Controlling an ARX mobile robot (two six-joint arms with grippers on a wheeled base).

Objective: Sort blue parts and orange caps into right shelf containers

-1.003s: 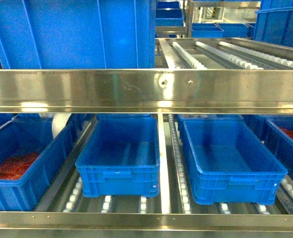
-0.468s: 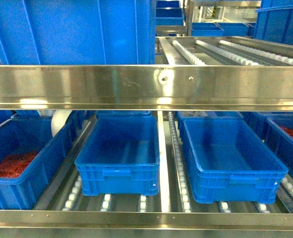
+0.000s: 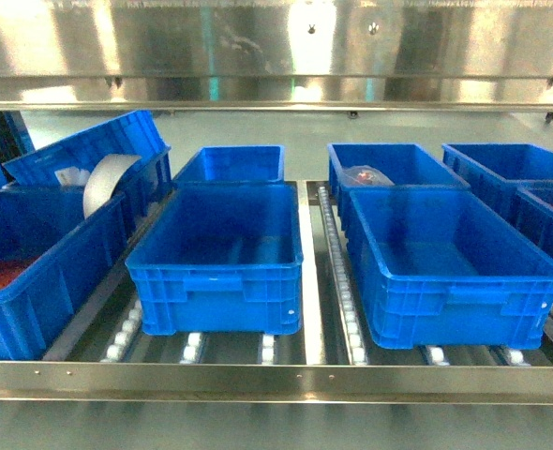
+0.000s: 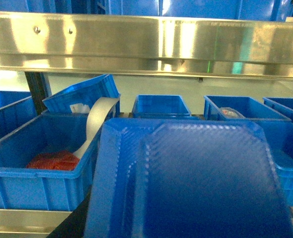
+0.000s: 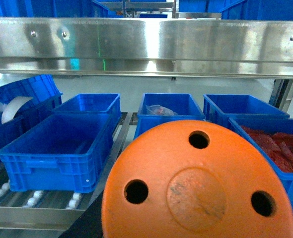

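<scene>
Neither arm's jaws could be seen, so their grip could not be told: a blue part (image 4: pixel 196 183) filled the left wrist view and an orange cap (image 5: pixel 196 188) the right, each seemingly carried. Just beyond them waited two empty right shelf containers (image 3: pixel 220 253), side by side on the rollers (image 3: pixel 337 272). Within the last second the head view had dropped below the steel rail (image 3: pixel 258 47), opening the crates for what looked like an imminent drop-off.
</scene>
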